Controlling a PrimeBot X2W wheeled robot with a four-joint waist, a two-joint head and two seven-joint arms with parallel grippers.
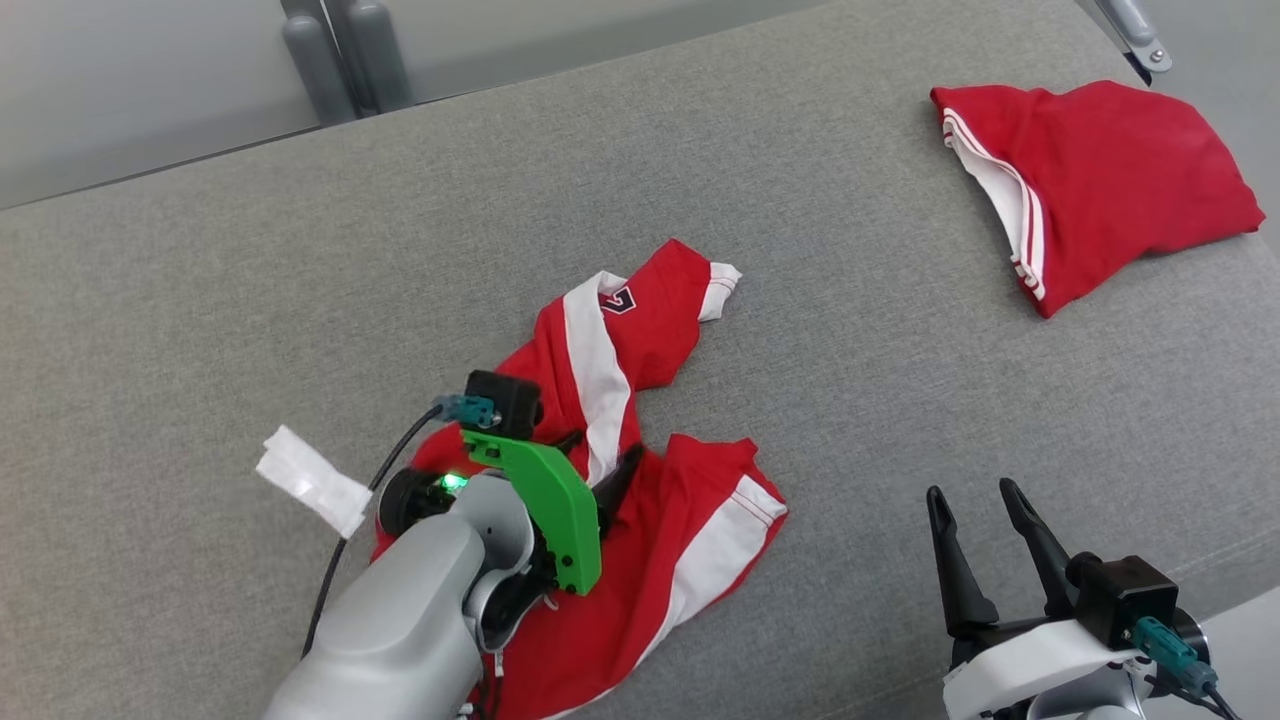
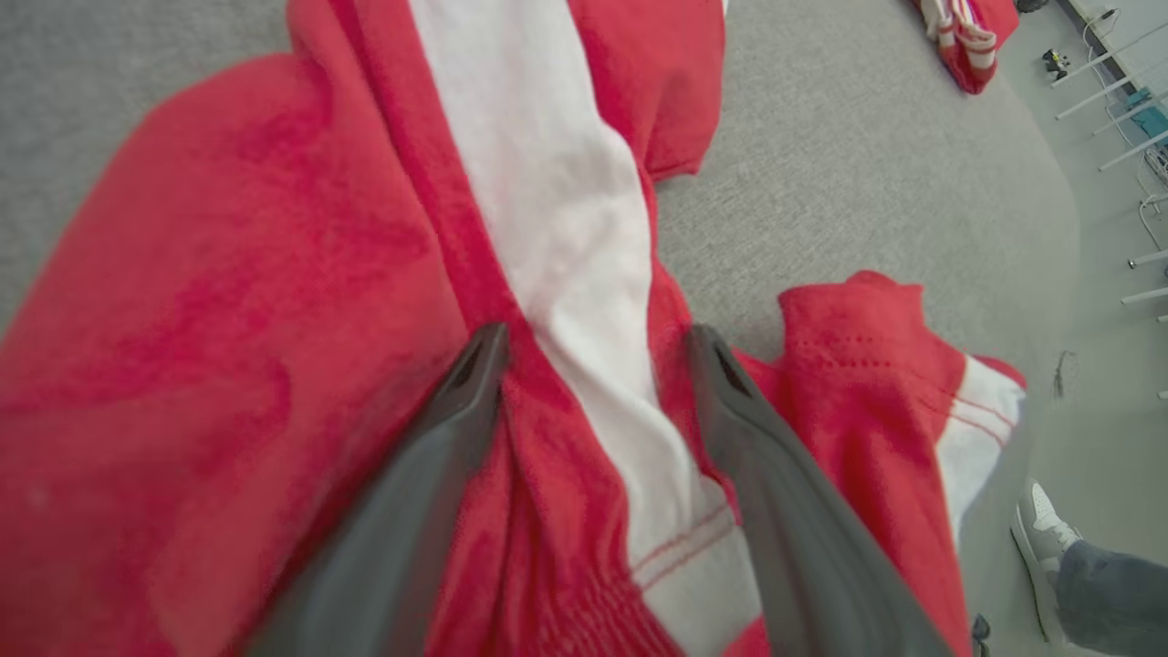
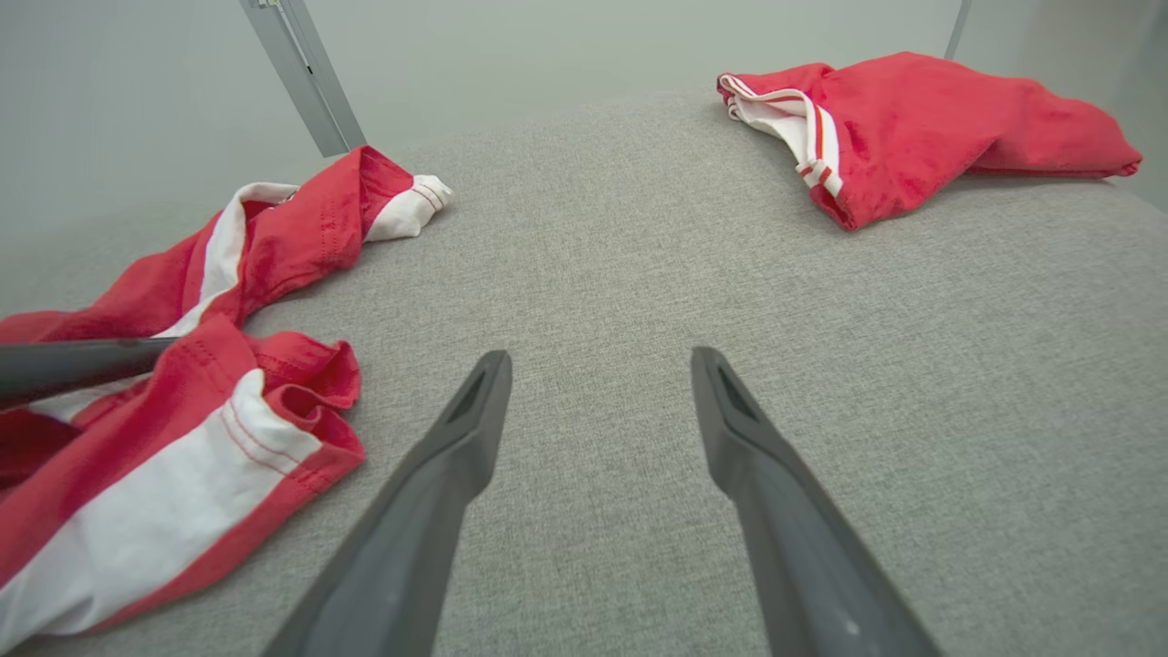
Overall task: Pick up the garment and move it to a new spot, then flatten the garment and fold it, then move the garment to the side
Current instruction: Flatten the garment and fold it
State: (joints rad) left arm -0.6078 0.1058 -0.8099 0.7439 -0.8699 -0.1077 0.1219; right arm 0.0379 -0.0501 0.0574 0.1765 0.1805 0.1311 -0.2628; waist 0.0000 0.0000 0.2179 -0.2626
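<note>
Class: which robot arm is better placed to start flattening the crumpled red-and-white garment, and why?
Left. The left gripper hangs open over the crumpled garment, jaws astride its white stripe; the right gripper is open over bare grey surface beside it.

Garment [image 1: 655, 330]: soft red knit cloth with white cloth bands, matt, creased, rows of stitching along the hems.
Second garment [image 1: 1110, 180]: the same matt red cloth, white striped trim.
Cover [image 1: 300, 300]: grey woven fabric, coarse-grained and dull.
Left gripper [image 2: 598, 339]: dark fingers [image 2: 401, 529], smooth and matt, plastic by the look.
Bracket [image 1: 555, 500]: bright green plastic, smooth, faint sheen.
Forearm [image 1: 400, 620]: pale grey shell, smooth, satin finish.
Post [image 3: 306, 78]: grey metal, brushed.
</note>
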